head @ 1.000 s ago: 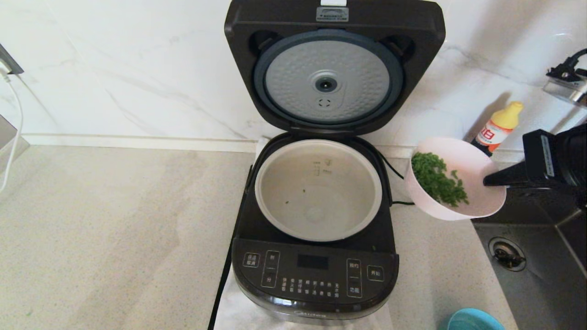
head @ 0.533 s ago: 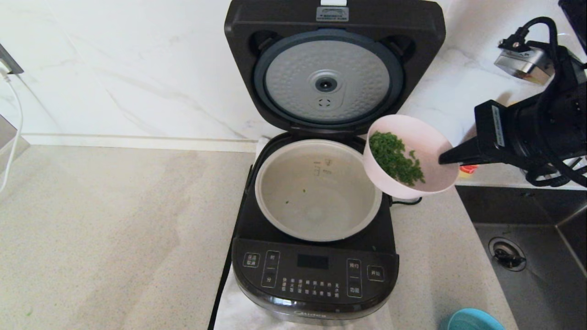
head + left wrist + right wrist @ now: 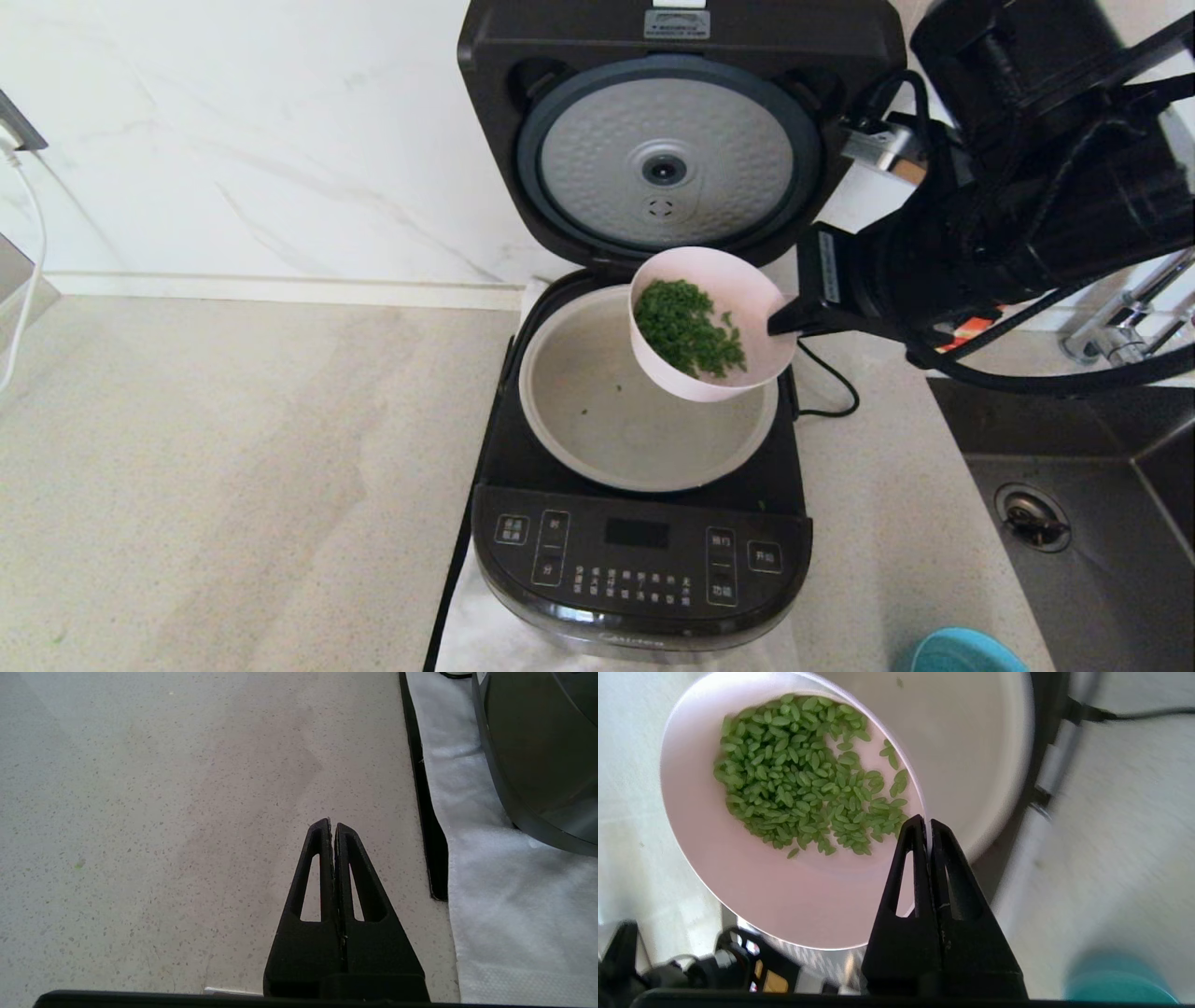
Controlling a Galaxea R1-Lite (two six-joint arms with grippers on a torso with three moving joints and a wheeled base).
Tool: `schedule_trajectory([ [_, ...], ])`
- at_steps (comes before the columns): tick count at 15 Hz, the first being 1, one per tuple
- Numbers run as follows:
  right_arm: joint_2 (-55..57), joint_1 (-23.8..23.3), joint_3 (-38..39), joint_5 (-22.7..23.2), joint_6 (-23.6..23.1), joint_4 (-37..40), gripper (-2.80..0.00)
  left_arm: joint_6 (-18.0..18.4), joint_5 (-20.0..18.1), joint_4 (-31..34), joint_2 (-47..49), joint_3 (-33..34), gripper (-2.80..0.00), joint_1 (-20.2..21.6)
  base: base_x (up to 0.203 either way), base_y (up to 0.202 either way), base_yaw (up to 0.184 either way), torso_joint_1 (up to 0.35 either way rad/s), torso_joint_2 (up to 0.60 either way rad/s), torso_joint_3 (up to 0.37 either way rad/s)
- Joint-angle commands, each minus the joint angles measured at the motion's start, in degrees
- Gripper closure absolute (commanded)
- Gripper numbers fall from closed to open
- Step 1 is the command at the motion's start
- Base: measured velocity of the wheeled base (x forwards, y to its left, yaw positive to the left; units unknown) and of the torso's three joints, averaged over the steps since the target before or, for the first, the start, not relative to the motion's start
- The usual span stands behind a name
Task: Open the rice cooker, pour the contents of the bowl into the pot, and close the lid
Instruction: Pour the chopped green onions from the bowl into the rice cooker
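Right gripper [image 3: 780, 324] pinched tight on pink bowl [image 3: 719, 373] rim above the open pot [image 3: 597, 429], left gripper [image 3: 332, 826] closed over worktop [image 3: 163, 812]; thin rim grip, could slip and scatter green grains [image 3: 689, 329] mid-tilt.

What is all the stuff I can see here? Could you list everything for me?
rice cooker: one, glossy black, middle of the counter
lid: one, black with silver underside, standing open
pot: one, pale grey, inside the cooker
pink bowl: one, holding green grains, tilted above the pot
blue dish: one, front right counter edge
sink: one, dark, right of the counter
right gripper: black, shut on the bowl's rim
left gripper: black, shut, above bare counter
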Motion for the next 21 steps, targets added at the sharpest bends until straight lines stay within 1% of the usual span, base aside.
schedule_trajectory([
  [1,4.83,1.32,-0.57,-1.95,0.28,-3.81,0.0,-0.02,0.06,-0.03,-0.01,0.53,0.0,-0.01,0.0,0.0,0.0,0.0,0.0,0.0],
  [3,6.88,1.79,-0.57,-4.06,0.29,-7.71,0.0,-0.02,0.06,-0.03,-0.01,0.53,0.0,-0.01,0.0,0.0,0.0,0.0,0.0,0.0],
  [5,7.75,1.81,-0.57,-4.25,0.29,-9.92,0.0,-0.02,0.06,-0.03,-0.01,0.53,0.0,-0.01,0.0,0.0,0.0,0.0,0.0,0.0],
  [8,7.84,1.98,-0.57,-4.5,0.29,-12.16,0.0,-0.02,0.06,-0.03,-0.01,0.53,0.0,-0.01,0.0,0.0,0.0,0.0,0.0,0.0],
  [11,8.28,2.25,-0.43,-8.35,0.38,-13.82,0.0,-0.02,0.06,-0.03,-0.01,0.53,0.0,-0.01,0.0,0.0,0.0,0.0,0.0,0.0],
  [14,7.22,2.39,-0.22,-9.79,0.38,-14.35,0.0,-0.02,0.06,-0.03,-0.01,0.53,0.0,-0.01,0.0,0.0,0.0,0.0,0.0,0.0],
  [16,7.81,2.88,-0.22,-13.2,0.26,-19.47,0.0,-0.02,0.06,-0.03,-0.01,0.53,0.0,-0.01,0.0,0.0,0.0,0.0,0.0,0.0],
  [18,9.84,3.98,-0.05,-18.88,0.11,-25.43,0.0,-0.02,0.06,-0.03,-0.01,0.53,0.0,-0.01,0.0,0.0,0.0,0.0,0.0,0.0],
  [19,10.63,4.48,0.08,-21.44,-0.08,-27.06,0.0,-0.02,0.06,-0.03,-0.01,0.53,0.0,-0.01,0.0,0.0,0.0,0.0,0.0,0.0],
  [20,10.79,5.01,0.56,-22.89,-0.17,-27.81,0.0,-0.02,0.06,-0.03,-0.01,0.53,0.0,-0.01,0.0,0.0,0.0,0.0,0.0,0.0],
  [21,10.28,5.11,1.93,-23.02,-0.36,-28.03,0.0,-0.02,0.06,-0.03,-0.01,0.53,0.0,-0.01,0.0,0.0,0.0,0.0,0.0,0.0],
])
